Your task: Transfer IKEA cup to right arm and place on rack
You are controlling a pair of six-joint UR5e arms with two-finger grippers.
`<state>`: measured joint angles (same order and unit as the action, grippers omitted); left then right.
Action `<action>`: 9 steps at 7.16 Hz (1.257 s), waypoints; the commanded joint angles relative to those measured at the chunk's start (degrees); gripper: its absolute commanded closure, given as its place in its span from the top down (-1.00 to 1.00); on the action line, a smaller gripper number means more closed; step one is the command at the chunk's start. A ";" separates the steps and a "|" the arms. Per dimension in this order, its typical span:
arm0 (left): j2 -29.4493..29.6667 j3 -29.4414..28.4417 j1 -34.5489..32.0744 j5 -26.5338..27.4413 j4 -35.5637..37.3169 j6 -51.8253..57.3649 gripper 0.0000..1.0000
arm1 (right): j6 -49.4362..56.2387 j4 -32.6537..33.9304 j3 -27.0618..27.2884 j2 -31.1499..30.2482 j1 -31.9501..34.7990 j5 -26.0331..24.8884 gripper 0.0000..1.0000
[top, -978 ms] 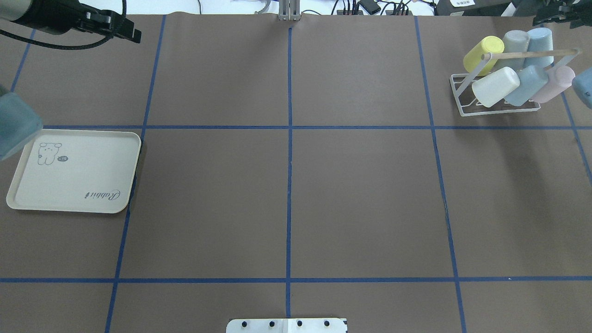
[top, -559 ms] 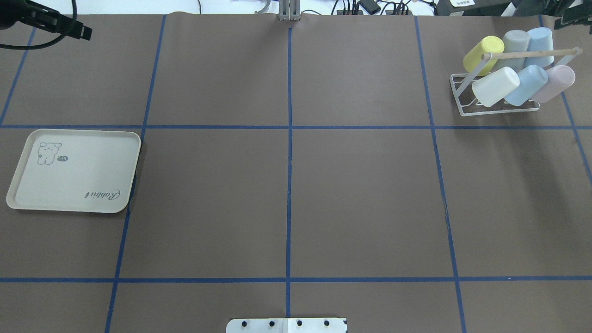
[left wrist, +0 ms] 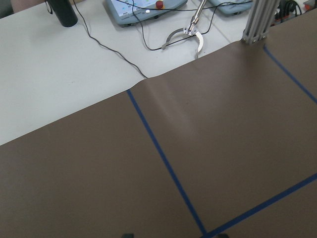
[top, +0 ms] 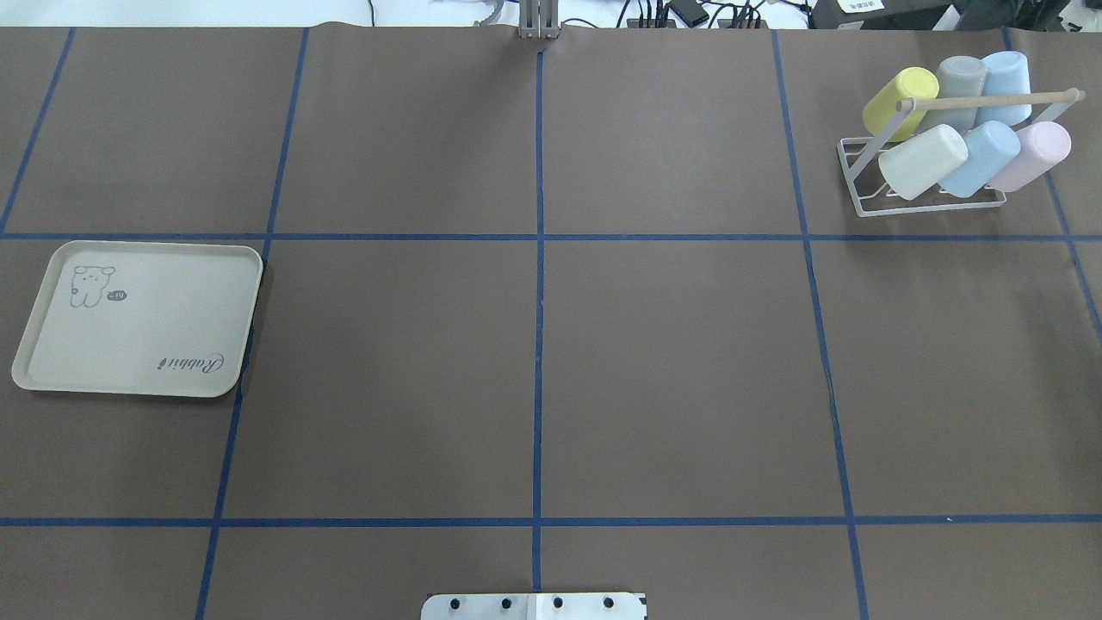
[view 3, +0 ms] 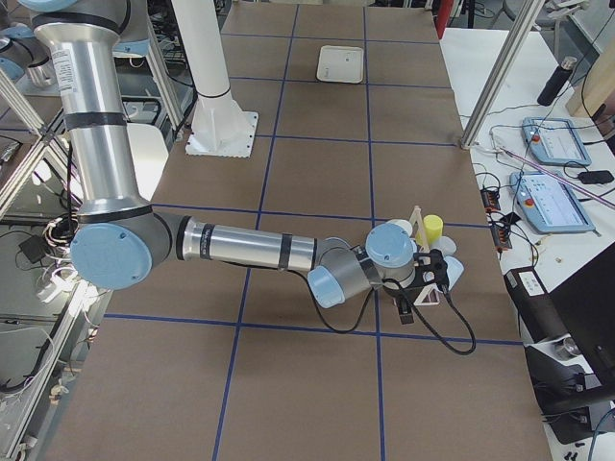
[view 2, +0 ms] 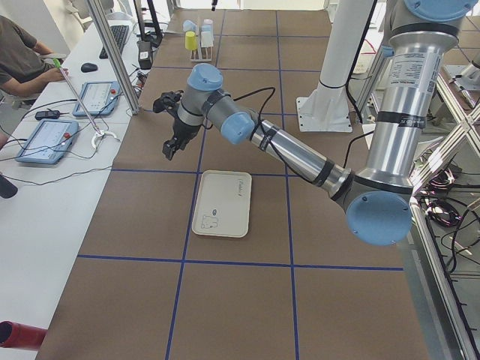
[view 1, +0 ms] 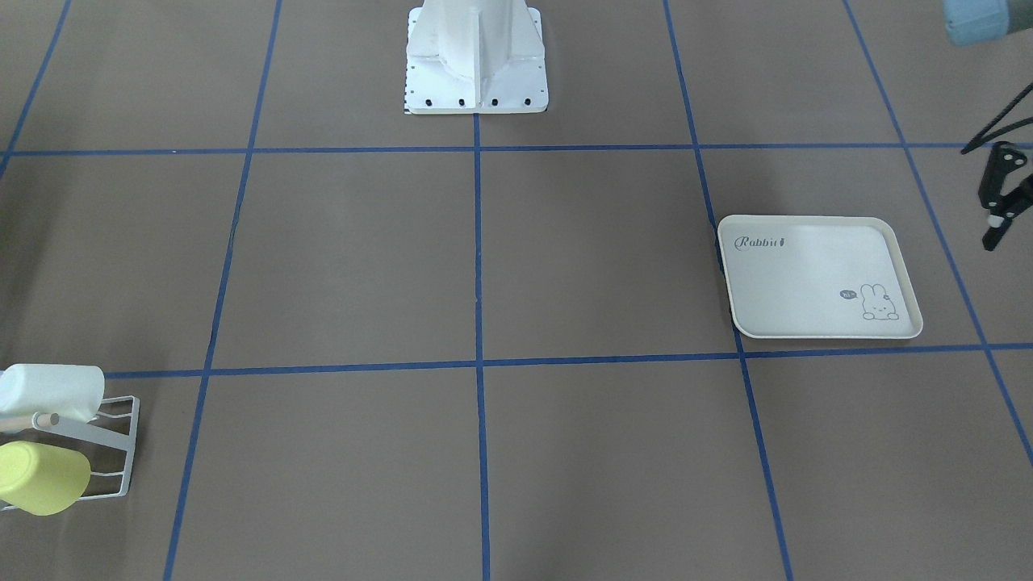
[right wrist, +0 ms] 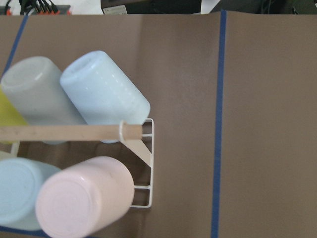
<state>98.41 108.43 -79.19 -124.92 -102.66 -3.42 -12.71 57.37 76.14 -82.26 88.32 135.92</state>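
Judging by the front-facing view, the job looks unfinished: the cream rectangular tray (view 1: pixel 815 274), printed "Rabbit" beside a bunny drawing, carries no cup, and the black left gripper (view 1: pixel 998 202) hangs beside it, too cropped to tell its opening. Overhead, six pastel plastic cups (top: pixel 977 159) all lean on the white wire rack (top: pixel 973 101) with its wooden dowel, at the far right corner of the brown bench (top: pixel 671 370). From the right side, the right gripper (view 3: pixel 423 288) hovers just beside that rack, its state untellable, so the next move probably picks up a cup; no cup shows a readable brand.

"Rabbit" in script on the cream tray (view 1: pixel 807 278).
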 commanded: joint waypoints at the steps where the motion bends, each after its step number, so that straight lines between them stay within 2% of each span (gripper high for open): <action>1: -0.50 -9.43 -7.09 -8.03 0.09 8.68 0.99 | 14.68 12.36 4.08 -3.85 2.99 0.40 1.00; 3: -2.07 -10.25 -8.08 -9.02 0.88 8.69 1.00 | 20.86 22.72 8.04 -5.36 4.31 0.66 1.00; 4: -5.57 -8.17 -8.87 -8.94 -0.33 8.69 1.00 | 20.97 27.83 10.85 -6.32 4.58 0.66 1.00; 5: -7.60 -4.67 -8.96 -8.93 -0.78 7.91 1.00 | 20.97 28.40 11.13 -6.59 5.01 0.66 1.00; 8: -7.98 -2.89 -8.96 -9.02 -0.87 8.16 1.00 | 20.18 28.67 19.89 -10.28 4.93 0.13 1.00; 9: -7.80 -1.75 -8.88 -9.02 -0.79 7.99 1.00 | 20.00 29.72 20.97 -11.33 4.93 0.74 1.00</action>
<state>90.53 105.44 -88.14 -133.88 -103.49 4.65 7.53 86.08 94.81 -92.29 93.25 136.08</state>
